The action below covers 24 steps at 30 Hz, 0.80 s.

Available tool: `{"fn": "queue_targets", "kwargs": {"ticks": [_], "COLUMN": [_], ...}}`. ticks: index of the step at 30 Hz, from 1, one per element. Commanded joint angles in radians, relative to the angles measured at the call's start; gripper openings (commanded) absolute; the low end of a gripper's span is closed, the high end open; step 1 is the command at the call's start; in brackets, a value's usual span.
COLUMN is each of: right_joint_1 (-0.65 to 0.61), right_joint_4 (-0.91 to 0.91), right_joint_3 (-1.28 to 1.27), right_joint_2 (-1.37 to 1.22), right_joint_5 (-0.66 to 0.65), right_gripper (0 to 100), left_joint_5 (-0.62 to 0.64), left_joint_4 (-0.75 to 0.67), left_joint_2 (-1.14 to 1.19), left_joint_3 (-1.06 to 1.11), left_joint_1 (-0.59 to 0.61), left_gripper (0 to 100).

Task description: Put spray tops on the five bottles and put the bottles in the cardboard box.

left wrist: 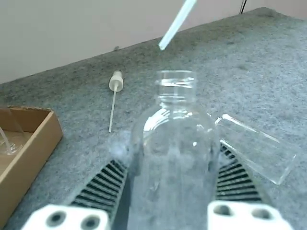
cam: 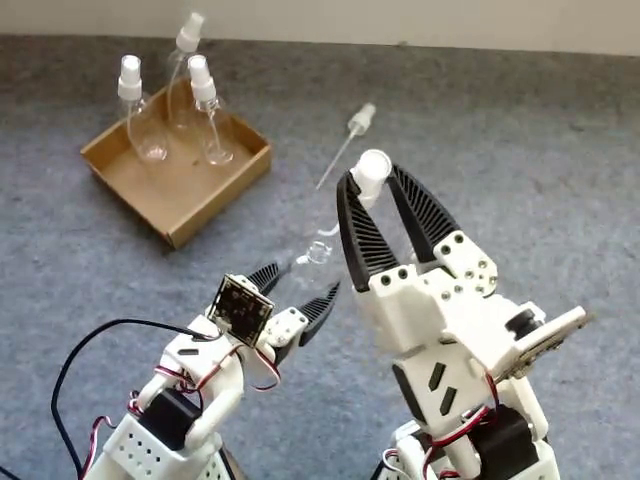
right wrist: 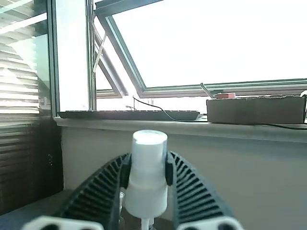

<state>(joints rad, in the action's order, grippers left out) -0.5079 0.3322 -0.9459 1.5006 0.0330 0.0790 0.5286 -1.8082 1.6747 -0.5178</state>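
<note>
- box [cam: 215, 205] [left wrist: 29, 148]: far left on the carpet [cam: 500, 120], open side up.
- capped bottles: three stand upright in the box, each with a white spray top on. One is at the left [cam: 140, 115], one at the back [cam: 183, 80] and one at the right [cam: 210, 115]. The back and right ones are close together.
- left gripper [cam: 300, 283] [left wrist: 170, 182]: low over the carpet, right of the box. Its fingers [left wrist: 103, 184] pinch a bottle from both sides.
- bottle [cam: 318, 250] [left wrist: 172, 143]: clear, held by its body in the left gripper. The neck is open and points away from the arm, with no top on it.
- loose top [cam: 361, 119] [left wrist: 115, 80]: lies flat on the carpet beyond the held bottle, apart from everything. The white head is at the far end and its thin tube trails back toward the arms.
- right gripper [cam: 372, 178] [right wrist: 147, 167]: raised, just right of the held bottle. Its fingers [right wrist: 189, 191] clamp a top.
- top [cam: 373, 165] [right wrist: 146, 177]: white, upright between the right fingers.
- tube [left wrist: 177, 24]: hangs from the top; its tip is near the bottle's mouth but still outside it.
- clear piece [left wrist: 254, 148]: lies on the carpet just beside the left gripper. Cannot tell if it is a bottle or a cover.
</note>
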Motion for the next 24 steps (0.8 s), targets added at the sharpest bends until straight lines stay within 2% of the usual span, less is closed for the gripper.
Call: {"fn": "queue_targets", "kwargs": {"ticks": [1, 6, 13, 16, 20, 24], "right_joint_1": [0.013, 0.013, 0.013, 0.074, 0.196, 0.220], "right_joint_4": [-0.033, -0.030, -0.035, -0.035, -0.030, -0.030], "right_joint_3": [0.030, 0.030, 0.042, 0.104, 0.170, 0.176], "right_joint_2": [0.001, 0.001, 0.001, 0.001, 0.001, 0.001], "right_joint_5": [-0.014, -0.014, -0.014, -0.014, -0.012, -0.011], "right_gripper": [0.7, 0.7, 0.7, 0.7, 0.7, 0.7], "left_joint_5": [0.003, 0.005, 0.005, 0.000, 0.000, -0.002], "left_joint_4": [-0.074, -0.094, -0.124, -0.120, -0.120, -0.118], "left_joint_2": [-0.021, -0.021, -0.021, -0.019, -0.019, -0.019], "left_joint_3": [0.019, 0.019, 0.019, 0.019, 0.019, 0.019], "left_joint_1": [-0.013, -0.038, -0.268, -0.344, -0.363, -0.360], "left_gripper": [3, 3, 3, 3, 3, 3]}}
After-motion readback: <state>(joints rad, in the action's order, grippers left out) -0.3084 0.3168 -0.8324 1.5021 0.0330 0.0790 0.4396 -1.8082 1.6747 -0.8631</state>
